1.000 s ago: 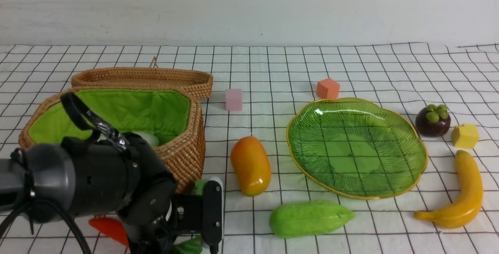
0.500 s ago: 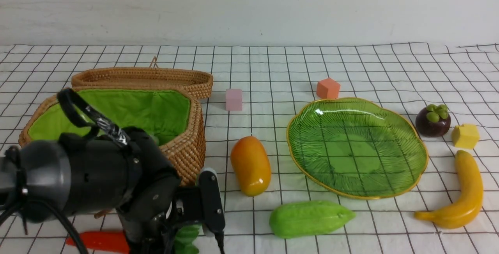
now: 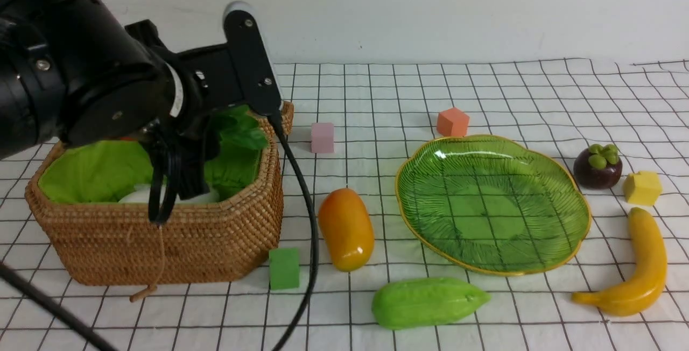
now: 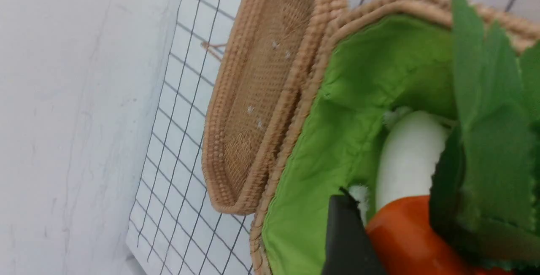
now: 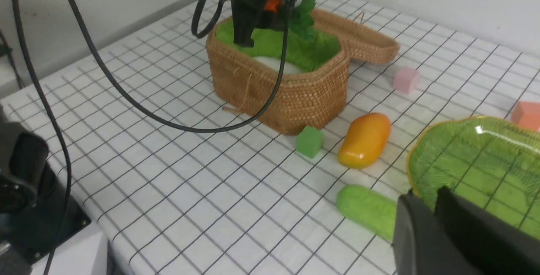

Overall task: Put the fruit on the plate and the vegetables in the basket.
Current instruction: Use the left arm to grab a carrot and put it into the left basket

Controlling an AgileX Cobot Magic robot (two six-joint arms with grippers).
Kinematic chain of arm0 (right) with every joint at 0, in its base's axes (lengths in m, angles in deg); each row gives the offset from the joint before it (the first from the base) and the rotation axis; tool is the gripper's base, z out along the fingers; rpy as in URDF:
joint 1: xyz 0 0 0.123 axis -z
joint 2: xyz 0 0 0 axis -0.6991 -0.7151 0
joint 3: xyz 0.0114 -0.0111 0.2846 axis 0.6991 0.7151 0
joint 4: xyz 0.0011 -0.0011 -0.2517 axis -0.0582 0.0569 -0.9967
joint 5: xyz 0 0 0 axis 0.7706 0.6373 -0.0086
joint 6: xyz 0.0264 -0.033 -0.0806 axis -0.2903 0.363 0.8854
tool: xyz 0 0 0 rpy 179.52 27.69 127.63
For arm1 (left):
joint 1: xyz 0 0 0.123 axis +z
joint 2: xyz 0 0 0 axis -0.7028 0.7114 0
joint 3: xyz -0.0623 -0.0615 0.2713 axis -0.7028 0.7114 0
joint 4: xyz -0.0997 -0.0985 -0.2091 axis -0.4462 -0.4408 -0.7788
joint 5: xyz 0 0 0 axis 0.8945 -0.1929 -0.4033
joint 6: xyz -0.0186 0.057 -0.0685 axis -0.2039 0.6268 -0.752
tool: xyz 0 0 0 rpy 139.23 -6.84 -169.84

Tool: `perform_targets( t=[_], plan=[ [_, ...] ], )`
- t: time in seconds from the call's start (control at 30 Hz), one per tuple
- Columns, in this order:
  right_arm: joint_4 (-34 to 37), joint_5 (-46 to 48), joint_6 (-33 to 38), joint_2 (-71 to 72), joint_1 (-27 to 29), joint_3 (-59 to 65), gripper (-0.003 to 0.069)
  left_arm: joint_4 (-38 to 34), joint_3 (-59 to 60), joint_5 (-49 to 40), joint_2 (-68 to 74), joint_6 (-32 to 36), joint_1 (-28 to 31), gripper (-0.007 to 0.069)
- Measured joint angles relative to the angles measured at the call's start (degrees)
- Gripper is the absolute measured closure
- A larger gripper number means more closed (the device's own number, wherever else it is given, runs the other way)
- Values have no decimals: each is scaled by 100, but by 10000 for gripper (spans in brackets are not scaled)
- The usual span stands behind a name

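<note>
Since the earlier frame, the left arm has been lifting the carrot (image 4: pixel 413 233) off the near left of the table to above the basket (image 3: pixel 161 248). The left gripper is clamping on the carrot, its leaves (image 3: pixel 242 130) hanging over the basket's right side. The right gripper (image 5: pixel 447 233) is staying out of this step; its fingers are nearly together.

Below the carrot, the big white vegetable (image 4: pixel 411 152) is lying in the basket on the green lining (image 4: pixel 337 140). Best handling, as judged: keeping the carrot wholly inside the rim, bringing the leaves in from the right wall, lowering beside the white vegetable rather than onto it, then parting the fingers gently and rising straight. Risk: leaves catching on the rim or in the fingers and dragging the carrot out.

Farther right, the mango (image 3: pixel 346 230) is lying between basket and plate (image 3: pixel 492 205); the gourd (image 3: pixel 428 302) is waiting nearer, still to be basketed. The mangosteen (image 3: pixel 597 168) and banana (image 3: pixel 638 270) are resting right of the plate, far and near respectively.
</note>
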Motion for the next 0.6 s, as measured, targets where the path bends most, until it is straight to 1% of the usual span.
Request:
perform_targets(
  t=[0.1,0.27,0.33,0.37,0.4,0.43,0.47,0.5,0.57,0.6],
  plan=[
    [-32,-238,-18,0,0,0,569,13,0,165,282,0,358,231],
    [-32,-291,-26,0,0,0,564,13,0,119,478,-14,468,231],
    [-32,-271,-26,0,0,0,561,13,0,104,486,-72,468,182],
    [-32,-271,-26,0,0,0,560,13,0,104,486,-161,468,144],
    [-32,-271,-26,0,0,0,560,13,0,104,486,-179,468,127],
    [-27,-271,-26,0,0,0,560,13,0,104,486,-260,468,92],
    [-27,-271,-26,0,0,0,560,13,0,104,486,-436,468,32],
    [-27,-271,-26,0,0,0,560,13,0,104,480,-629,468,-7],
    [-27,-266,-26,0,0,0,560,-7,0,41,440,-986,468,-35],
    [-27,-253,-26,0,0,0,560,-37,0,-22,419,-1219,468,-37]
  ],
)
